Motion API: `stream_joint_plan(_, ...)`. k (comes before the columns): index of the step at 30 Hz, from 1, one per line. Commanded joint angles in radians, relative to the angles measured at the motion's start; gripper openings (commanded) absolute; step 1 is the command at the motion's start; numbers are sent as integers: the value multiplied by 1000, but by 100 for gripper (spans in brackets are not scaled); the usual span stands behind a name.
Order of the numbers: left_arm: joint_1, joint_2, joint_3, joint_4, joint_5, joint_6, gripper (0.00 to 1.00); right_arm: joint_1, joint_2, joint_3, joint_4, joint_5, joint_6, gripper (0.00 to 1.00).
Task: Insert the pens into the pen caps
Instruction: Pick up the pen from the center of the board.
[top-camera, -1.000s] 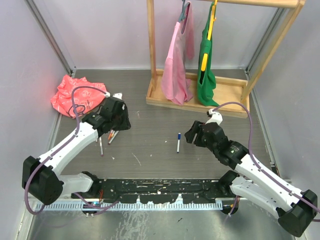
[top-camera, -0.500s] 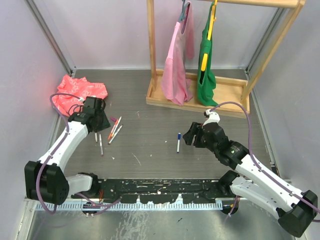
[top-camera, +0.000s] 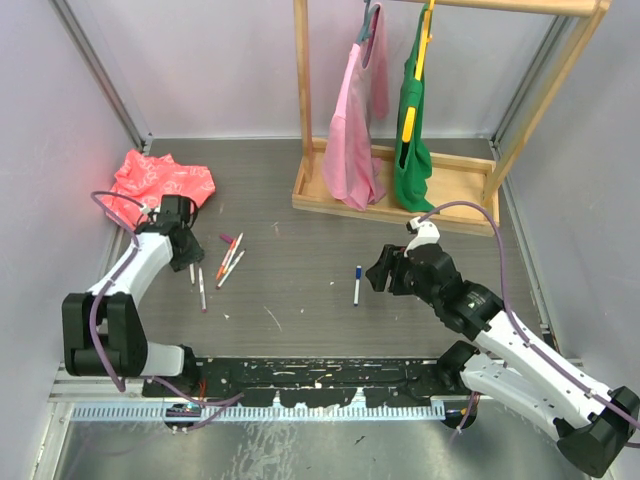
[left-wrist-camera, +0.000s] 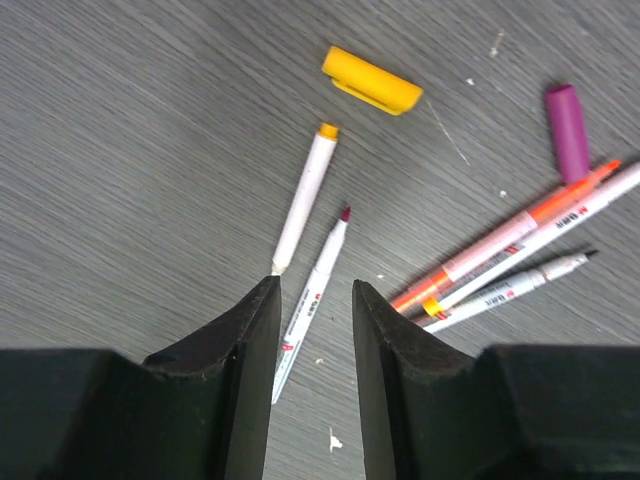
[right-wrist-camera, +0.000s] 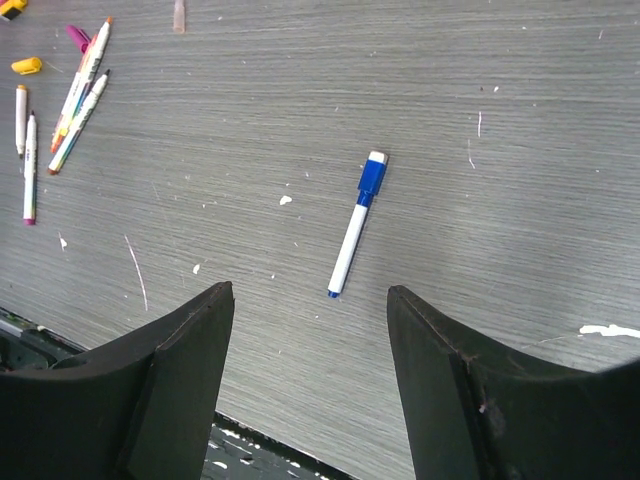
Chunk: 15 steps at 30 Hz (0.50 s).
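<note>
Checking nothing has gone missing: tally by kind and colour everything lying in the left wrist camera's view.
Pens: 5
Yellow cap: 1
Purple cap: 1
Total: 7

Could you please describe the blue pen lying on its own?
The blue pen is a slim plastic-looking marker: white barrel, a blue section near one end tipped white, a small blue tip at the other. It lies flat on the grey table, apart from the other pens, nothing touching it.
</note>
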Motion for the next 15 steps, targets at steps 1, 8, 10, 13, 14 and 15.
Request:
stream_joint_plan(1,33,33,8,63,-55,23,36,-2,-12,52,6,-2,-32,68)
stream_joint_plan(8,67,113,11,103,-24,53,35,-3,-34,42,3,-2,-14,68)
stream_joint_plan(10,83,137,7,124,10,59,34,-2,-38,39,3,-5,-11,68)
stream_joint_plan(13,108,165,12,149,59,63,31,-3,-36,41,1,-10,-12,68)
stream_joint_plan(14,113,171,12,154,62,64,31,-3,-35,43,-3,-10,-13,68)
stream_joint_plan(15,119,177,13,157,62,65,30,-3,-34,46,-6,-12,-14,68)
